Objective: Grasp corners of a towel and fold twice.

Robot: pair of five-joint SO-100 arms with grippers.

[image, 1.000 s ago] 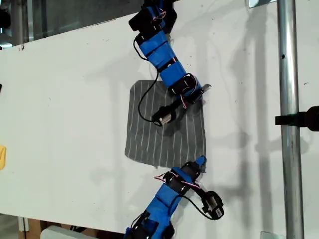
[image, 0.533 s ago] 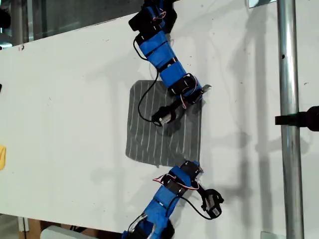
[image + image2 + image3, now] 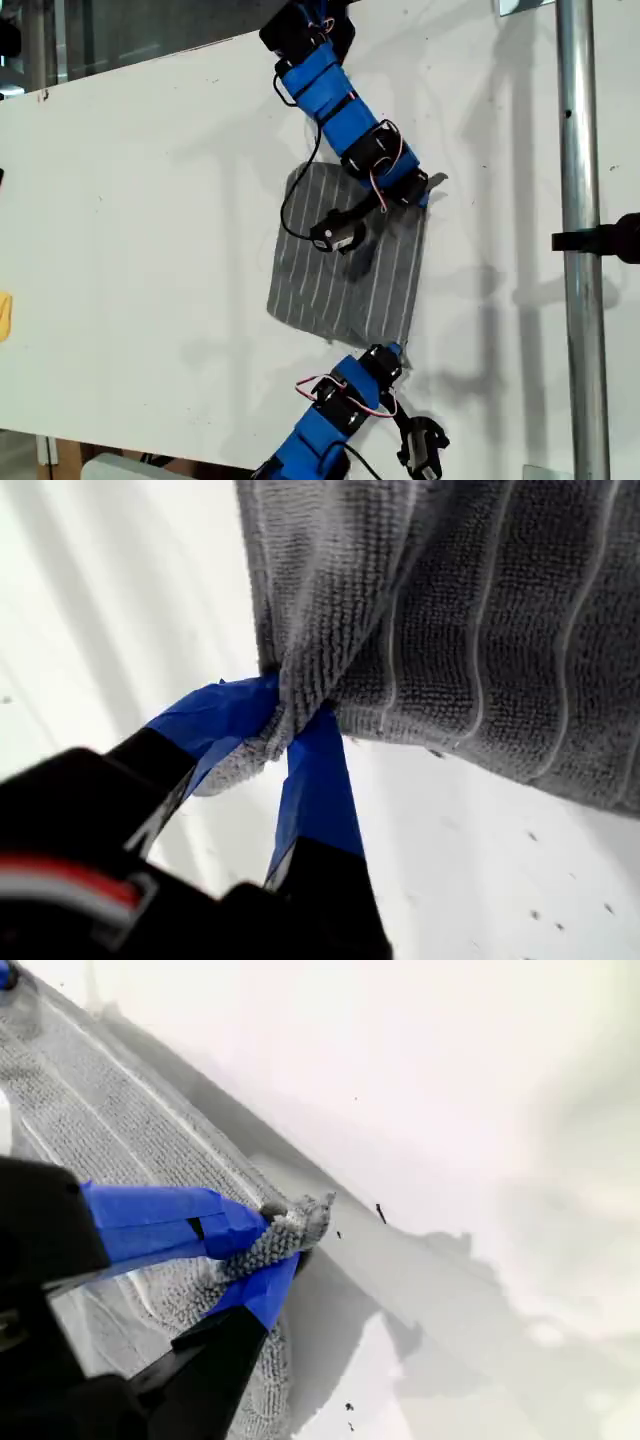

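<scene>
Both grippers are clamped on towel corners, so the first fold looks under way. The grey striped towel (image 3: 345,255) lies mid-table (image 3: 130,200) in the exterior view, with its right-hand edge lifted. My first gripper (image 3: 290,725) has its jaws pinched tight on a bunched corner (image 3: 250,755), cloth hanging above it. My second gripper (image 3: 265,1250) is closed on another hem corner (image 3: 300,1222). In the ext. view one arm grips at approx. 1 o'clock of the towel, the other at 5 o'clock; can't tell which is which. Next, prob.: carry both corners across toward 9 o'clock together, keeping level so the edge lands square.
</scene>
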